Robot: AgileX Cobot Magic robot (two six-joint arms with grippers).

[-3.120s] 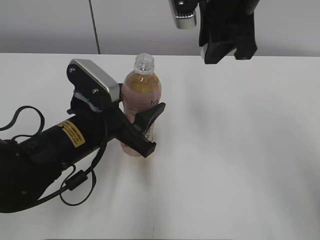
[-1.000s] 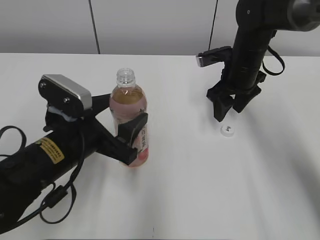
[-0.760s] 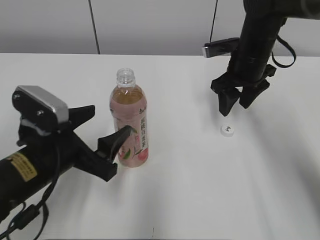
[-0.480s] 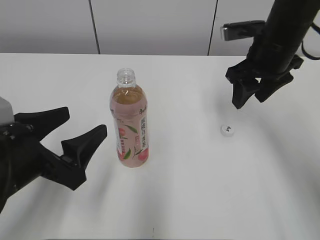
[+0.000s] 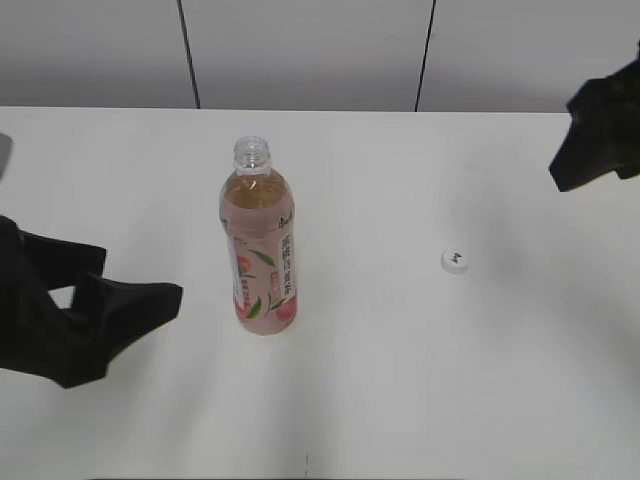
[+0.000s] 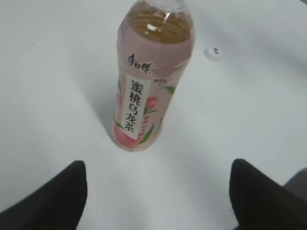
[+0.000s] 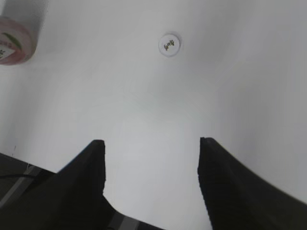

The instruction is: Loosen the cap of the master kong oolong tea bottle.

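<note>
The oolong tea bottle (image 5: 260,250) stands upright on the white table, its neck bare and open; it also shows in the left wrist view (image 6: 151,76). The white cap (image 5: 454,261) lies flat on the table to the bottle's right, apart from it, and shows in the left wrist view (image 6: 213,52) and the right wrist view (image 7: 170,44). My left gripper (image 5: 115,280) is open and empty, low at the left, well short of the bottle. My right gripper (image 7: 151,141) is open and empty, at the far right edge above the table.
The white table (image 5: 380,380) runs back to a grey panelled wall (image 5: 300,50). Nothing else stands on it.
My left gripper let go of the bottle and drew back to the left. My right gripper left the cap on the table and moved away to the right.
</note>
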